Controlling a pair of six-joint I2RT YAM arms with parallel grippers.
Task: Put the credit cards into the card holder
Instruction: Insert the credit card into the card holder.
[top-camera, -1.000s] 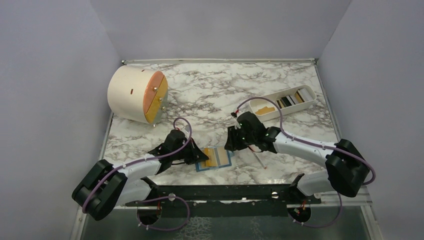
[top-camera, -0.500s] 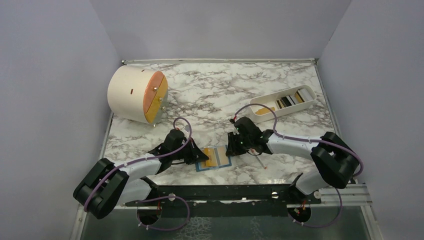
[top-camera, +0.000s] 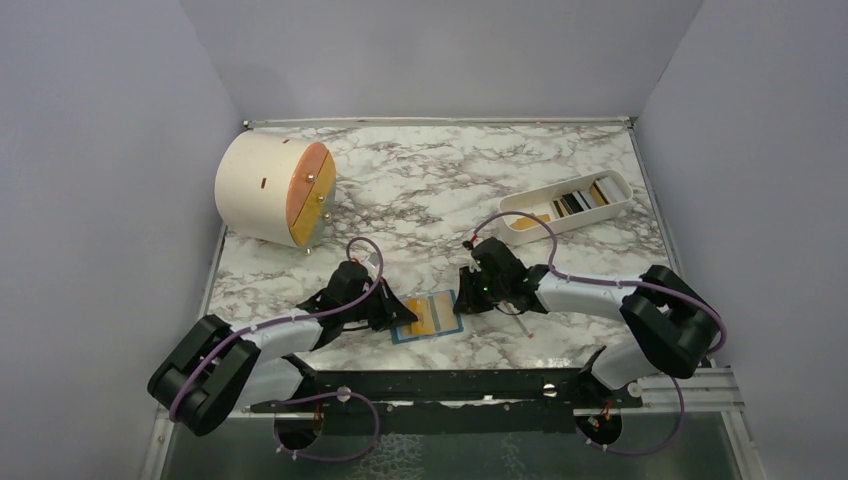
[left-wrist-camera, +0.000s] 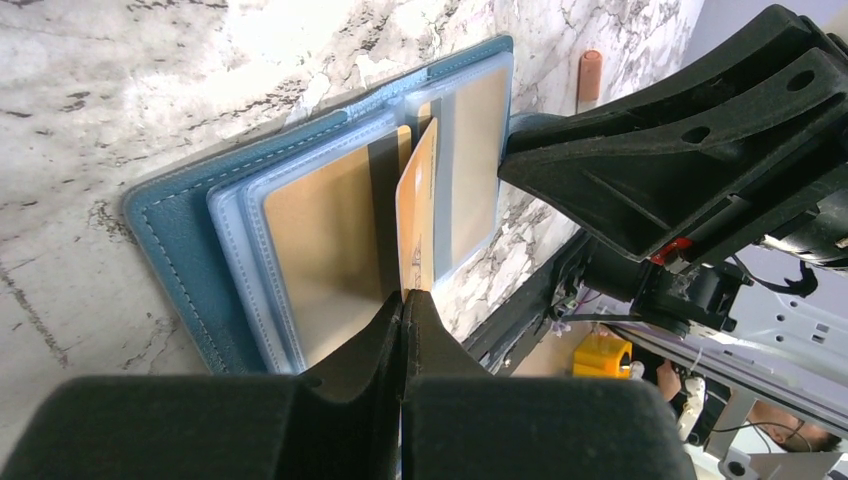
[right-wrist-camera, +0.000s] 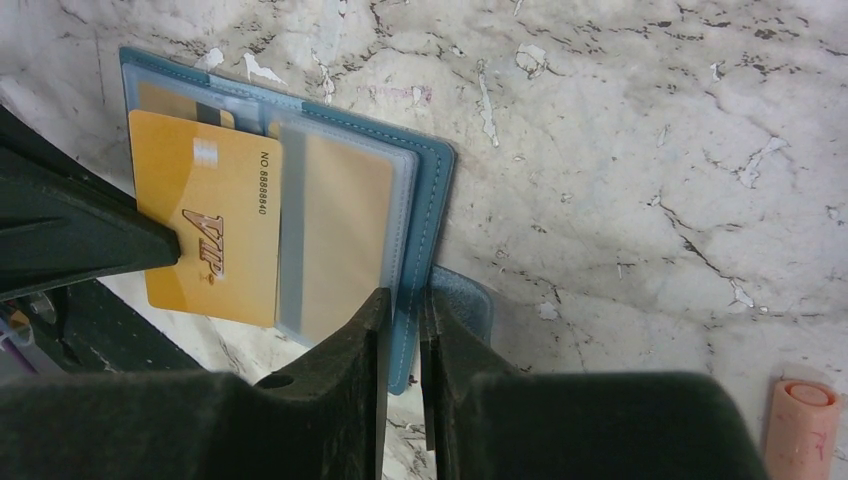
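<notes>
Card (right-wrist-camera: 205, 230): gold, I read "VIP", "NO.8888840".
My left gripper (left-wrist-camera: 403, 300): closed on card's edge.
My right gripper (right-wrist-camera: 405, 295): narrow, astride holder (right-wrist-camera: 425, 200) edge.

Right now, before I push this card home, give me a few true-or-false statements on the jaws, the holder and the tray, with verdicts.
1. The left jaws pinch a gold card by its edge. True.
2. The card holder is folded shut. False: it lies open on the table, its clear sleeves facing up.
3. The right jaws straddle the card holder's edge. True.
4. The white tray is empty. False: several cards lie in it.
</notes>
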